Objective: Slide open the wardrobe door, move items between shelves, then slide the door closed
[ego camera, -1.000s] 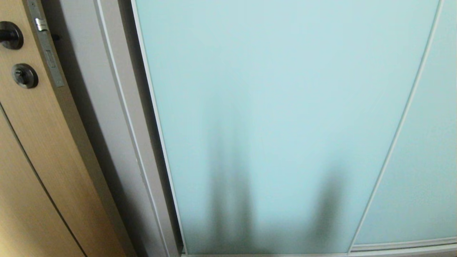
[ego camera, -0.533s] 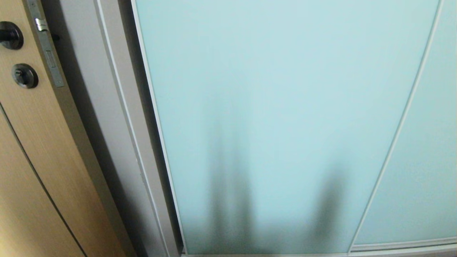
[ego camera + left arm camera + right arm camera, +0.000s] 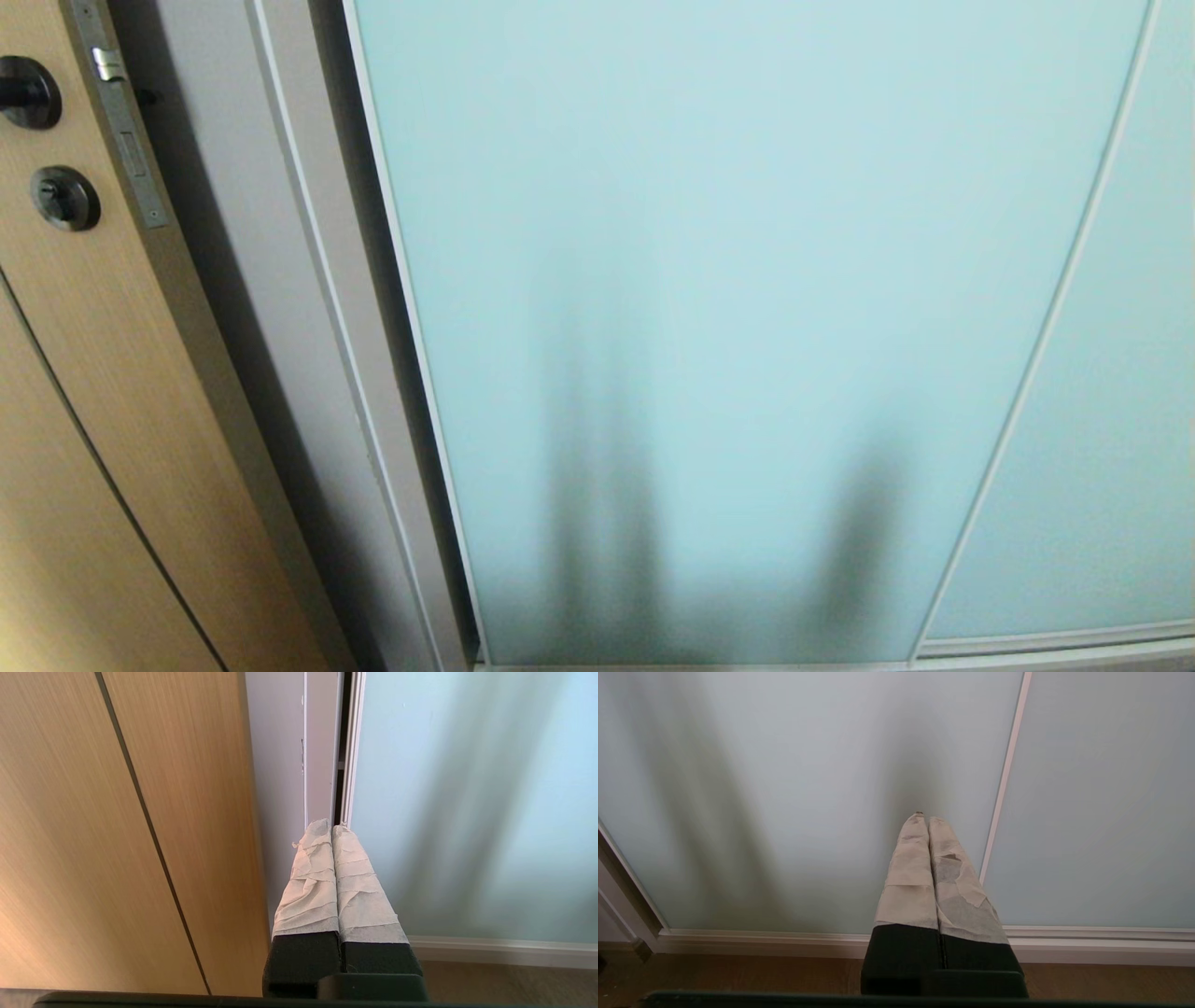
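The sliding wardrobe door point(image 3: 728, 308) is a pale aqua frosted-glass panel in a thin silvery frame, and it fills most of the head view, standing closed. Neither arm shows in the head view, only their shadows low on the glass. My left gripper point(image 3: 331, 826) is shut and empty, its tape-wrapped fingers pointing at the door's left frame edge point(image 3: 352, 742) beside the grey jamb. My right gripper point(image 3: 924, 817) is shut and empty too, pointing at the sliding wardrobe door point(image 3: 808, 788) near its right frame strip point(image 3: 1008, 774). The items and shelves are hidden behind the glass.
A light oak door point(image 3: 84, 392) with a black handle point(image 3: 23, 91) and lock point(image 3: 63, 198) stands left of the grey jamb point(image 3: 308, 308). A second aqua panel point(image 3: 1111, 420) lies to the right. The wardrobe's bottom rail point(image 3: 1101, 940) meets the wooden floor point(image 3: 738, 975).
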Tool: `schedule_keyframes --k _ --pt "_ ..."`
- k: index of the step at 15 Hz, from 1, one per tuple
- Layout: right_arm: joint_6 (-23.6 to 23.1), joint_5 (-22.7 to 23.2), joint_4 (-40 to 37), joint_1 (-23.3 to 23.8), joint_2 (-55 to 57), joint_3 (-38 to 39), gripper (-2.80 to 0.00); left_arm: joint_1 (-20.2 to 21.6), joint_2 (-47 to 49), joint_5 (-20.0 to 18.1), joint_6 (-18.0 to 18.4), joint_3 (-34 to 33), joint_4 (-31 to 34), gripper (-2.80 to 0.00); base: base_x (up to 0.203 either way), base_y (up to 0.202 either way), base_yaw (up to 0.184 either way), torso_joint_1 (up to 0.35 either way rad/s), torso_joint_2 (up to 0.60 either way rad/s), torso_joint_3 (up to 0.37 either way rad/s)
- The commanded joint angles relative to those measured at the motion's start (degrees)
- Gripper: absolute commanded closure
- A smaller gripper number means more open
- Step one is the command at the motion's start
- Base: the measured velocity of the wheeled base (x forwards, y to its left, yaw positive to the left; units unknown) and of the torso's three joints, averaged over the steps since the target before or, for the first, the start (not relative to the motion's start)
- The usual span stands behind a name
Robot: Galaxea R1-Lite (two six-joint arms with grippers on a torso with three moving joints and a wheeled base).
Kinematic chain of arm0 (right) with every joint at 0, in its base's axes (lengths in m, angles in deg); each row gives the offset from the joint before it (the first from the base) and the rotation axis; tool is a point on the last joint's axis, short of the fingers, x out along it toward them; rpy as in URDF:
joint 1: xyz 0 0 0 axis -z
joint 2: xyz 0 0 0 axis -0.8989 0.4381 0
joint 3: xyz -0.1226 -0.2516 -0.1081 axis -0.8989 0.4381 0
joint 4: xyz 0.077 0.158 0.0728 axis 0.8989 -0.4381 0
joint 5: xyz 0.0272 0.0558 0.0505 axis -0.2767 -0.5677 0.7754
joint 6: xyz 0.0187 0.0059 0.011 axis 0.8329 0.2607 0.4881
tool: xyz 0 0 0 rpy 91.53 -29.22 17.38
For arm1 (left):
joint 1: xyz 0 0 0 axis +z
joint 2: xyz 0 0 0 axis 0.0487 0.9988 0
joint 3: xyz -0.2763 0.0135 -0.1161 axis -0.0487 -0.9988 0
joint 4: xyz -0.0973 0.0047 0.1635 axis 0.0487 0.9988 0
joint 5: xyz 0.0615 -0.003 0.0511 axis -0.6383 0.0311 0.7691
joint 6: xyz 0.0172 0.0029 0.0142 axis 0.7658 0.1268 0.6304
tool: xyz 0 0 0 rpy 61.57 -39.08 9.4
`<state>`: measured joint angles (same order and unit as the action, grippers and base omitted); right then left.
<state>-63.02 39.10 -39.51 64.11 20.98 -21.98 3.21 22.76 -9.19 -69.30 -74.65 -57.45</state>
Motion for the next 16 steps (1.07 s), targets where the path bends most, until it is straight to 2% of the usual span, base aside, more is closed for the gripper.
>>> schedule_keyframes --k 1,16 --pt "0.1 0.0 0.0 0.0 0.0 0.0 0.00 0.0 0.1 0.0 0.0 -0.1 0.0 0.00 0.000 0.000 0.000 0.000 0.00 0.000" --pt "0.1 0.0 0.0 0.0 0.0 0.1 0.00 0.0 0.1 0.0 0.0 -0.1 0.0 0.00 0.000 0.000 0.000 0.000 0.00 0.000"
